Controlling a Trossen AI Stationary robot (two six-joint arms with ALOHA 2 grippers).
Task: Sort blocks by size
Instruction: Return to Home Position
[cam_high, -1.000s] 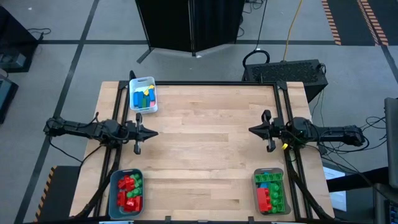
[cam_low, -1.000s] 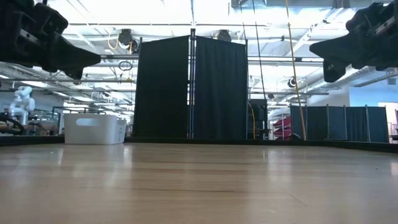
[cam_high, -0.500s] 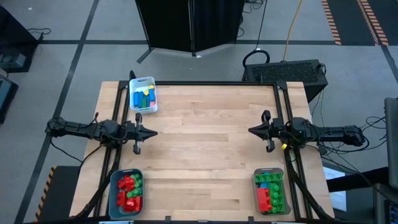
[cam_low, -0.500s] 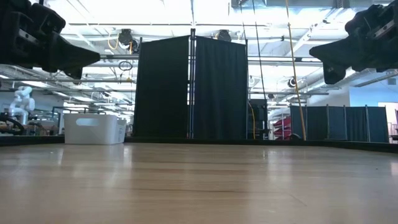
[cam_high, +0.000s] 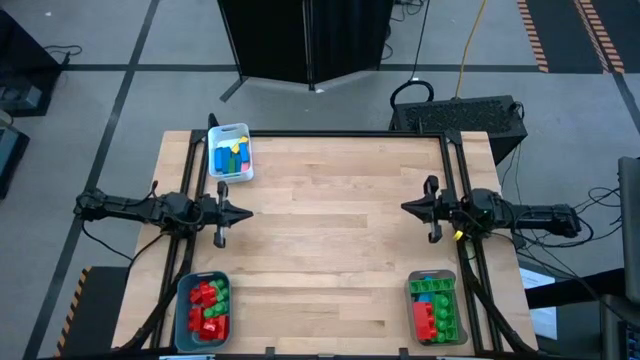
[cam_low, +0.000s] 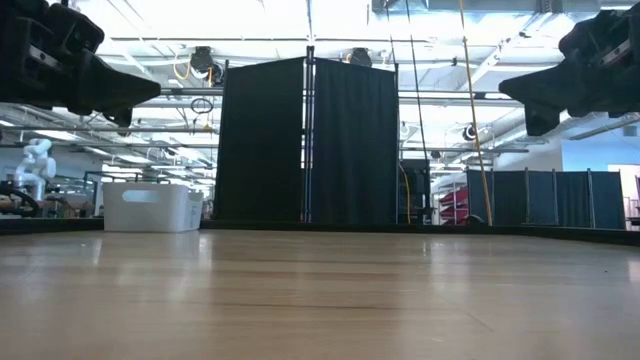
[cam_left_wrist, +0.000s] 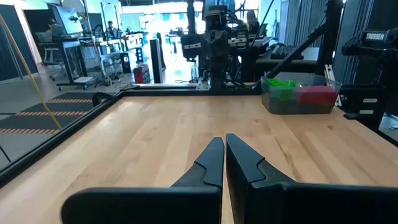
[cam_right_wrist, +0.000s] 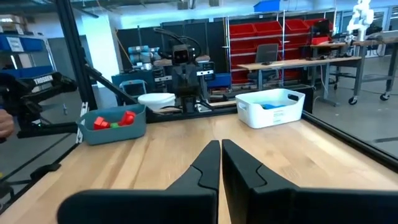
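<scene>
Dark and pressed together on nothing, my left gripper (cam_high: 247, 212) hangs at the left edge of the bench (cam_high: 330, 240); my right gripper (cam_high: 404, 208), equally closed and empty, hangs at the right edge. The blocks (cam_high: 209, 308) lie in the white bin (cam_high: 230, 127), teal bin (cam_high: 179, 310) and clear bin (cam_high: 409, 310) at three corners. A separate arm (cam_left_wrist: 379, 37) beyond the front edge of the bench carries the word "TROSSEN".

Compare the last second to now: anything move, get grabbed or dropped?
The right arm eased back very slightly toward its own side of the table; the left arm barely shifted. Nothing was taken hold of or let go: both sets of jaws are shut and empty. The blocks lie as before in the three bins.
</scene>
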